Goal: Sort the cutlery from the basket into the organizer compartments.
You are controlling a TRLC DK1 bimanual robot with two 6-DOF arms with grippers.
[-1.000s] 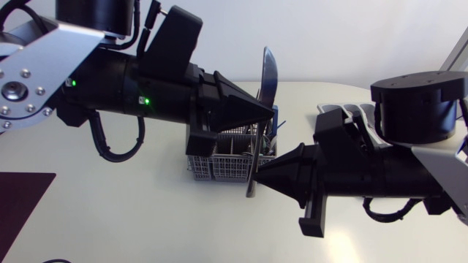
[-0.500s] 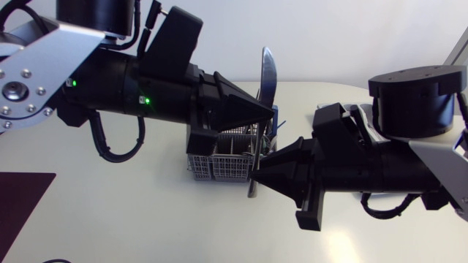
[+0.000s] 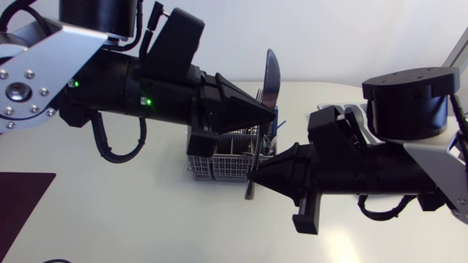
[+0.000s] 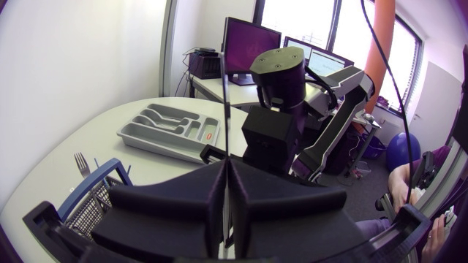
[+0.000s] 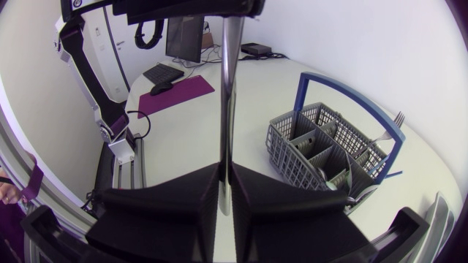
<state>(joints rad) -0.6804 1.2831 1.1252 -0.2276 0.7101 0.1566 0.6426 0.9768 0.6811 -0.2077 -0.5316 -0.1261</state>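
A table knife [image 3: 269,79] stands nearly upright in the air above the grey cutlery basket [image 3: 216,162]. My left gripper [image 3: 272,115] is shut on the knife near its middle. My right gripper [image 3: 252,175] is shut on its lower end, just in front of the basket. In the left wrist view the knife [image 4: 227,120] shows edge-on between the shut fingers, with my right arm [image 4: 281,109] behind it. The right wrist view shows the knife [image 5: 231,80] rising from its shut fingers [image 5: 197,191]. The grey organizer [image 4: 172,128] lies on the table beyond my right arm.
The basket [image 5: 327,152] has a blue handle and holds a fork [image 5: 390,126] with other cutlery in its cells. A dark purple mat [image 3: 20,199] lies at the table's near left corner.
My right gripper has moved a little left and closed on the knife's lower end. The left gripper keeps its hold.
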